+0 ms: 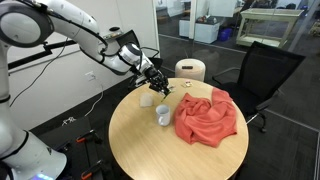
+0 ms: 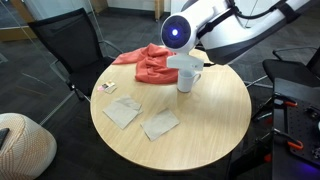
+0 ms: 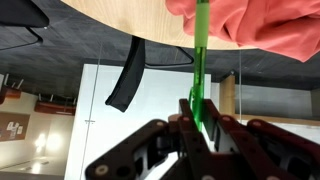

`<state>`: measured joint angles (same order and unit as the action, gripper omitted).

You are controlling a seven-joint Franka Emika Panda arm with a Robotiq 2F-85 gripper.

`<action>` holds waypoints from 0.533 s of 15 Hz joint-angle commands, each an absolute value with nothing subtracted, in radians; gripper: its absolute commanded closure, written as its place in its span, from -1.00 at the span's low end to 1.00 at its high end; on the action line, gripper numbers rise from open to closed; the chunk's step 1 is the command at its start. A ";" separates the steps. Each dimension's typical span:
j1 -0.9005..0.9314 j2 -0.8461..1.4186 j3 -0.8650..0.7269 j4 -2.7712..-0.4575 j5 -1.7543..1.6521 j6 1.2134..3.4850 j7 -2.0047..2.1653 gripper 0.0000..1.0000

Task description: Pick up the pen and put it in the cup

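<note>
My gripper (image 3: 197, 118) is shut on a green pen (image 3: 200, 55), which sticks out straight from between the jaws. In an exterior view the gripper (image 1: 158, 84) hangs above the table's far left part, a little behind the small white cup (image 1: 162, 116). The cup stands upright on the round wooden table (image 1: 150, 150), next to the coral-red cloth (image 1: 205, 116). The cup also shows in an exterior view (image 2: 186, 79), just below my arm's wrist (image 2: 176, 32); the jaws are hidden there. The wrist view stands upside down, with the cloth (image 3: 262, 25) and the table edge (image 3: 110, 15) at the top.
A flat whitish napkin (image 1: 147, 99) lies near the cup. A big white cylinder with a tan top (image 1: 190, 70) stands behind the table. A black chair (image 1: 262, 68) is beside it. Two paper napkins (image 2: 122, 112) (image 2: 160, 124) and a small item (image 2: 106, 88) lie on the table.
</note>
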<state>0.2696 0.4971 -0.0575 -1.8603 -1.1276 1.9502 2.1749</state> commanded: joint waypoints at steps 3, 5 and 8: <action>0.237 0.541 -0.019 -1.853 -1.167 1.915 2.268 0.91; 0.230 0.557 -0.014 -1.849 -1.167 1.918 2.273 0.91; 0.222 0.580 -0.010 -1.839 -1.162 1.922 2.270 0.91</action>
<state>0.2436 0.5622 -0.0344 -1.8567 -1.1481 1.9455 2.2458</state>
